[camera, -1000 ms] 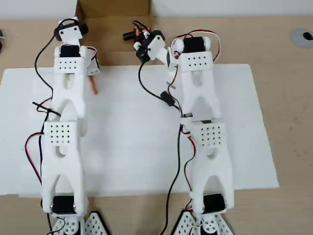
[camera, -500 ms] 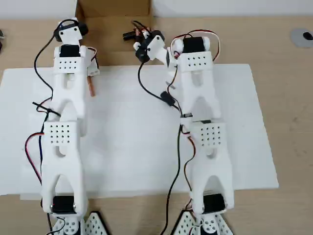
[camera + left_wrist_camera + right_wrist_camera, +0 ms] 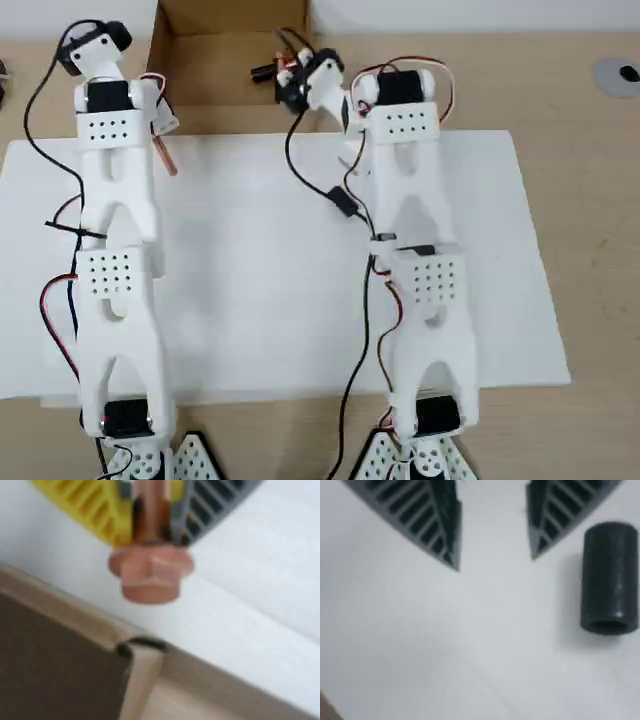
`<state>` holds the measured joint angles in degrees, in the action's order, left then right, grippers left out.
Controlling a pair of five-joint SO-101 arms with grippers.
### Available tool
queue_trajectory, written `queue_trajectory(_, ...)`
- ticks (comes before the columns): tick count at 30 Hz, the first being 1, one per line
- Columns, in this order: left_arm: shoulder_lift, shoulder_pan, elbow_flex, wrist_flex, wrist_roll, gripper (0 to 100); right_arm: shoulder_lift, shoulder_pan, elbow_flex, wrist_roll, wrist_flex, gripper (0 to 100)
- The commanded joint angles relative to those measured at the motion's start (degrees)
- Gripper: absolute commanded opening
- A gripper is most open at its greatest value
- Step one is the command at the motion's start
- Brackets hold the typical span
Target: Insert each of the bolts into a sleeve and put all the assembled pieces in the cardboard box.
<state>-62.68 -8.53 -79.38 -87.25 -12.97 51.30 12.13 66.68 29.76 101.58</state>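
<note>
My left gripper (image 3: 150, 530) is shut on a copper bolt (image 3: 150, 575), head pointing away from the yellow and grey fingers. In the high view the bolt (image 3: 166, 158) hangs over the white mat, just off the front left corner of the cardboard box (image 3: 215, 110). That box corner (image 3: 137, 655) lies right beyond the bolt's head. My right gripper (image 3: 492, 562) stands open over the mat with nothing between its fingers. A black sleeve (image 3: 610, 577) lies on its side just beside one fingertip. The right arm (image 3: 400, 125) sits at the mat's far edge, right of the box.
A white mat (image 3: 260, 280) covers most of the wooden table. A small dark and copper piece (image 3: 268, 69) lies inside the box near its right wall. Cables trail from both arms. A grey disc (image 3: 617, 75) sits at the far right.
The left arm has swung to the left and slightly farther away, carrying the bolt toward the box's left corner. The right arm has barely shifted.
</note>
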Motion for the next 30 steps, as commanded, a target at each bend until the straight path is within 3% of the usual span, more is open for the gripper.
queue_trajectory(1, 0.84, 1.93, -3.43, -2.11, 0.62, 1, -7.87, 0.66, -6.55, -0.62, 0.97, 10.4)
queue_trajectory(6, 0.92, 3.43, -3.43, -5.10, 2.81, 1, -19.03, 0.92, -25.89, -1.93, 0.00, 10.3)
queue_trajectory(17, 0.84, 5.45, -14.15, -13.27, 4.57, 1, -41.63, 4.70, -66.24, -2.20, -26.99, 10.3)
queue_trajectory(22, 0.84, 5.63, -14.24, -13.36, 5.45, 1, -45.05, 5.23, -72.13, -5.01, -34.46, 10.3)
queue_trajectory(30, 1.45, 8.44, -14.24, -13.80, 6.33, 1, -43.30, 5.14, -72.57, -5.71, -37.71, 10.3)
